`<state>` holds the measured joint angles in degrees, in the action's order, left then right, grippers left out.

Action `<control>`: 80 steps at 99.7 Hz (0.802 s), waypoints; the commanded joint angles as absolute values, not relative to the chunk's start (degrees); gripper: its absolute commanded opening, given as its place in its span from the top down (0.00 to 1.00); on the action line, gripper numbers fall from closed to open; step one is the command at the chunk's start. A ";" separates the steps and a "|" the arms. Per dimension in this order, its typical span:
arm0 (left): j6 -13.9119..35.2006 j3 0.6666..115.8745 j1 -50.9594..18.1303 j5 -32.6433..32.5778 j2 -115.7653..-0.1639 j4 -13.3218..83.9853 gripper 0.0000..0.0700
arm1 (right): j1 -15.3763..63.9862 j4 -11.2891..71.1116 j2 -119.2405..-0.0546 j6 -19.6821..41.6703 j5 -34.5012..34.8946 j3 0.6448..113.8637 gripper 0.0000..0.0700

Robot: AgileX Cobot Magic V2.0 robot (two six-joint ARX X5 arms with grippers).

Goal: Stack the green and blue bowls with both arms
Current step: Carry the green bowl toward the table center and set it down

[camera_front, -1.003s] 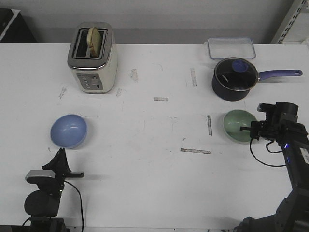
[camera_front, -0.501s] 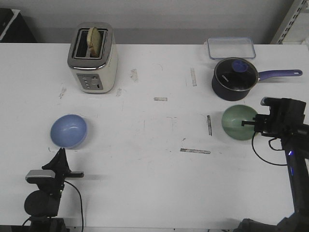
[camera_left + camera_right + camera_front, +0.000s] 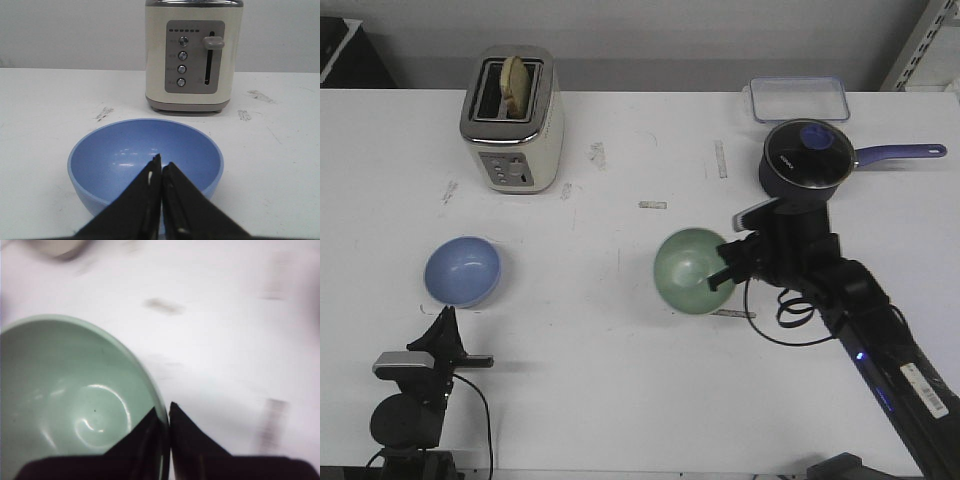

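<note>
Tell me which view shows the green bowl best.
The front view: the whole green bowl shows, with the right gripper clamped on its rim. The right wrist view shows only part of it, blurred, its rim pinched between the fingers. The left wrist view does not show it.

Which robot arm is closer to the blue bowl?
Left. The left tool sits shut just in front of the blue bowl; the right tool is far off, holding the green bowl.

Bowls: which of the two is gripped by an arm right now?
The green bowl, pinched at its rim by the right gripper near table centre. The blue bowl sits untouched in front of the shut left gripper.
</note>
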<state>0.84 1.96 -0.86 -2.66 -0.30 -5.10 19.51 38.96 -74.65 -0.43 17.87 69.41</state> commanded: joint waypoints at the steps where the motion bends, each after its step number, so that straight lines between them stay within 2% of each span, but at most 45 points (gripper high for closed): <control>1: 1.13 0.71 -0.71 -2.57 -0.19 -5.67 1.00 | 24.14 39.00 -77.17 0.62 17.96 70.17 1.00; 13: 1.10 0.71 -0.71 -2.57 -0.19 -5.67 1.00 | 30.06 39.09 -81.69 0.32 17.78 70.17 1.00; 31: 1.10 0.71 -0.71 -2.57 -0.19 -5.67 1.00 | 33.91 38.96 -89.38 0.16 17.78 70.17 1.00; 56: 1.10 0.71 -0.71 -2.57 -0.19 -5.67 1.00 | 34.81 38.59 -96.71 -0.08 17.26 70.17 1.00; 80: 1.10 0.71 -0.71 -2.57 -0.19 -5.67 1.00 | 34.96 38.68 -97.12 -0.01 16.51 70.17 0.99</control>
<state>0.84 1.96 -0.86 -2.66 -0.30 -5.10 34.41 38.76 -95.77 -0.14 16.91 69.38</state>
